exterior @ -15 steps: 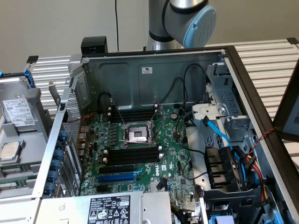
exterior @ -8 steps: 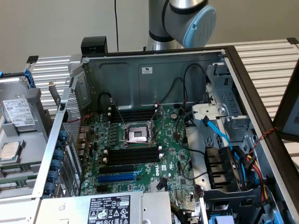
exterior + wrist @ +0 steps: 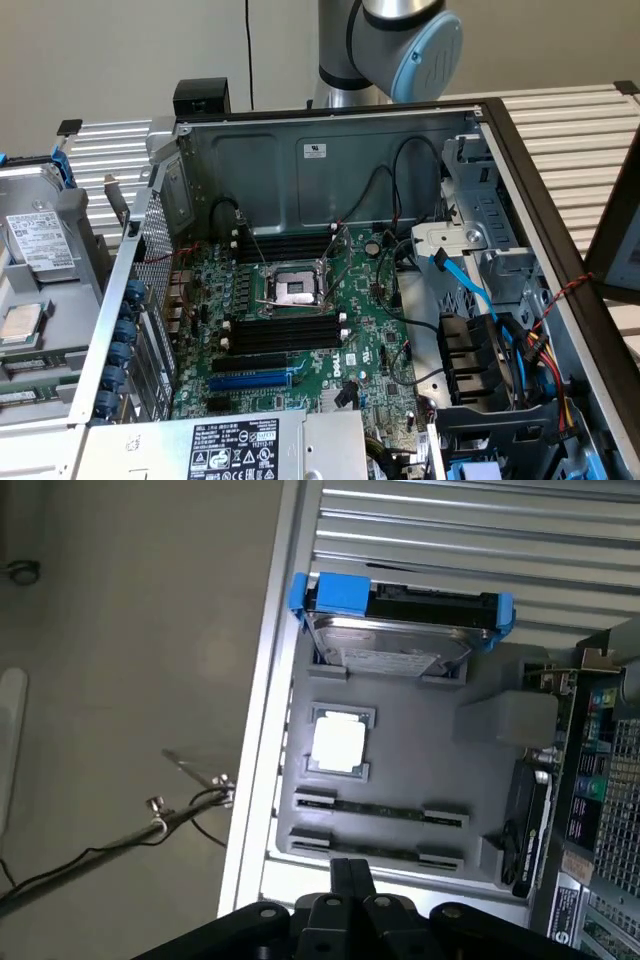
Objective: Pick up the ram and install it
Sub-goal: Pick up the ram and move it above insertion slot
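A grey tray [image 3: 480, 780] beside the computer case holds two ram sticks on edge in clips, one [image 3: 380, 811] beside the other [image 3: 375, 853]. In the exterior view they show as thin green strips [image 3: 28, 372] at the far left. My gripper [image 3: 350, 865] hangs above the tray's edge, closest to the second stick, shut with its fingers pressed together and nothing between them. The motherboard [image 3: 375, 345] lies in the open case, with black memory slots [image 3: 283, 330] on either side of the processor socket [image 3: 292, 290].
The tray also carries a hard drive in a blue bracket [image 3: 400, 630] and a loose processor [image 3: 338, 740]. A blue expansion slot [image 3: 250, 380], cables [image 3: 470, 290] and a drive cage [image 3: 480, 200] crowd the case. The arm's joint [image 3: 410, 40] rises behind it. A wire [image 3: 120, 835] runs along a metal rod above the floor.
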